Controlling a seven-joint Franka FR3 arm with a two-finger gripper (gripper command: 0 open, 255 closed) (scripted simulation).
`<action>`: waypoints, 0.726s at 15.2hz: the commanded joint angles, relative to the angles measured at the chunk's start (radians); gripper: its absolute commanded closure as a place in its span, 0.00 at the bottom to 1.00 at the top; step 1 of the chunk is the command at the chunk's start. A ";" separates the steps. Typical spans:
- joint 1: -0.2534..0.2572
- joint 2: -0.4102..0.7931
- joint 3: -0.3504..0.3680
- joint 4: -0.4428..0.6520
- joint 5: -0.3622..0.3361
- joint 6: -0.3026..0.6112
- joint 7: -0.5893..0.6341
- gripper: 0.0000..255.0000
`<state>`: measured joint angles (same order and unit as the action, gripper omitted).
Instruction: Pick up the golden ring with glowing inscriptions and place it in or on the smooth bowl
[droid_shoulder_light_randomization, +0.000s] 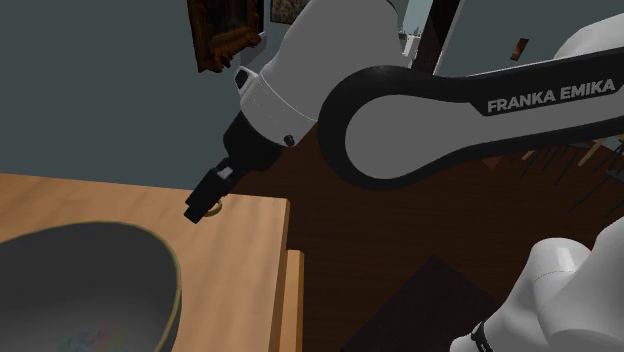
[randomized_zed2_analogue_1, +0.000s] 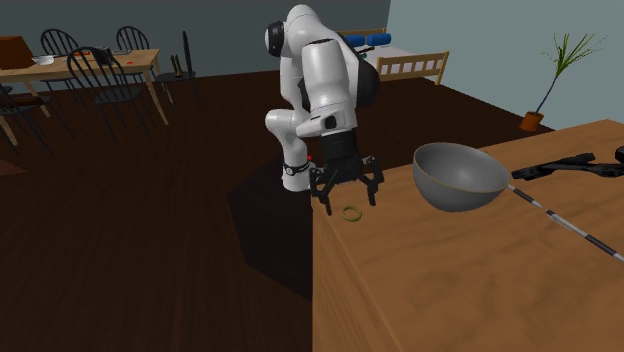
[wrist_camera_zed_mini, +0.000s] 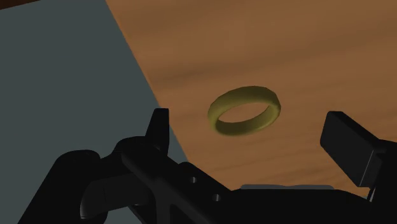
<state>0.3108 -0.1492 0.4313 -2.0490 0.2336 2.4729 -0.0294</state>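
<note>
A small golden ring (wrist_camera_zed_mini: 245, 111) lies flat on the wooden table (randomized_zed2_analogue_1: 450, 290), close to the table's corner nearest the arm. My black gripper (wrist_camera_zed_mini: 251, 137) hovers just above it, open, one finger (wrist_camera_zed_mini: 159, 127) on each side and neither touching it. In the second exterior view the gripper (randomized_zed2_analogue_1: 349, 200) hangs over the ring (randomized_zed2_analogue_1: 351, 212). The grey smooth bowl (randomized_zed2_analogue_1: 460, 177) stands on the table to that view's right of the ring. The shoulder view has the gripper (droid_shoulder_light_randomization: 205, 197) beside the ring (droid_shoulder_light_randomization: 217, 208), with the bowl (droid_shoulder_light_randomization: 90, 290) large at lower left.
The table edge (droid_shoulder_light_randomization: 285, 250) drops off right beside the ring. A black tool (randomized_zed2_analogue_1: 565, 165) with a long thin rod (randomized_zed2_analogue_1: 575, 228) lies beyond the bowl. A dining table with chairs (randomized_zed2_analogue_1: 90, 70) and a potted plant (randomized_zed2_analogue_1: 545, 95) stand far off on the dark floor.
</note>
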 joint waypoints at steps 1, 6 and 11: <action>0.000 0.002 0.000 -0.001 0.000 0.003 0.000 0.00; 0.000 0.002 0.000 -0.001 0.000 0.003 0.000 1.00; 0.000 -0.004 -0.002 -0.007 0.004 0.003 -0.005 1.00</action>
<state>0.3102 -0.1561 0.4285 -2.0506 0.2367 2.4809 -0.0335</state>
